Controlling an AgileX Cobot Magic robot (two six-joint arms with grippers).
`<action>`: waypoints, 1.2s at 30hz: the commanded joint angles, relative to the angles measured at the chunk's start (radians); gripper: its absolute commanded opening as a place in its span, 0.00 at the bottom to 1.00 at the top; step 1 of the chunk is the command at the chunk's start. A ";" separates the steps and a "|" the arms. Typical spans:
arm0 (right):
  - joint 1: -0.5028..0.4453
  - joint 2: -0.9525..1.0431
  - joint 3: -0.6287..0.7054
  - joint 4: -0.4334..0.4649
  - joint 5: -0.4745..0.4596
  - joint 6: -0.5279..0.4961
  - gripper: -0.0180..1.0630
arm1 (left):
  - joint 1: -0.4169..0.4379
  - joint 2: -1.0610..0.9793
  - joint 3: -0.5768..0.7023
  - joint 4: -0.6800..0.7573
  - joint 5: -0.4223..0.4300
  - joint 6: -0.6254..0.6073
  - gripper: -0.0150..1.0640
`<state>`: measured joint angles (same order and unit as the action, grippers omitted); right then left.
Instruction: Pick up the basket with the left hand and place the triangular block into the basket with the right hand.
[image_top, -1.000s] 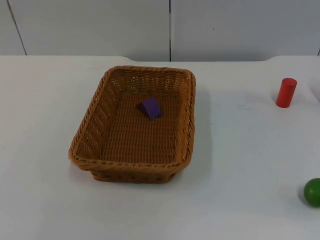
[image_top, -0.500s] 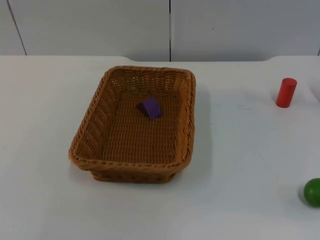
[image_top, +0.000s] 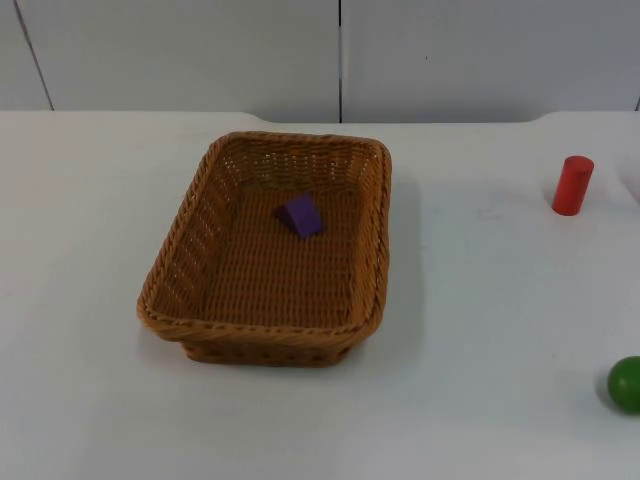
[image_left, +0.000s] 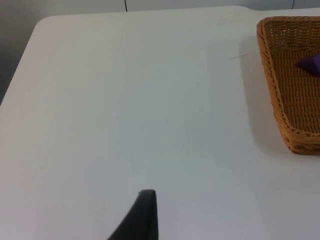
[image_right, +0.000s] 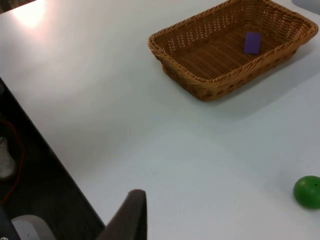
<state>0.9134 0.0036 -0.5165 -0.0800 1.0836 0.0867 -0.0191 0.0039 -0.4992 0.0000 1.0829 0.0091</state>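
A brown wicker basket (image_top: 268, 250) sits flat on the white table (image_top: 480, 300), a little left of centre. The purple triangular block (image_top: 301, 215) already lies inside it, on the woven floor toward the far wall. A red cylinder (image_top: 572, 185) stands upright well off to the right, and a green ball (image_top: 626, 384) rests near the table's front right edge.

Both arms are drawn back and wait. From the left gripper (image_left: 142, 215) a single dark fingertip shows above bare table, the basket well off to its side; from the right gripper (image_right: 131, 212) a fingertip shows near the table edge, with the basket far ahead. Whether either gripper is released or clenched, I cannot tell.

The block looks placed, so little remains. The risks I see: a fresh lift of the basket by one rim could tip it and slide the block out, and a careless right-arm sweep could roll the ball off the table.
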 joint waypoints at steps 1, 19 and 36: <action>0.001 -0.004 0.001 0.000 -0.003 -0.009 0.99 | -0.003 -0.004 0.005 -0.016 -0.008 -0.009 0.99; -0.382 -0.004 0.001 0.008 -0.006 0.005 0.99 | -0.003 -0.004 0.005 -0.016 -0.008 -0.009 0.99; -0.843 -0.004 0.001 0.008 -0.006 0.005 0.99 | -0.003 -0.004 0.005 -0.016 -0.008 -0.009 0.99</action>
<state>0.0727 0.0036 -0.5165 -0.0740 1.0836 0.0923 -0.0191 0.0039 -0.4992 0.0000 1.0829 0.0073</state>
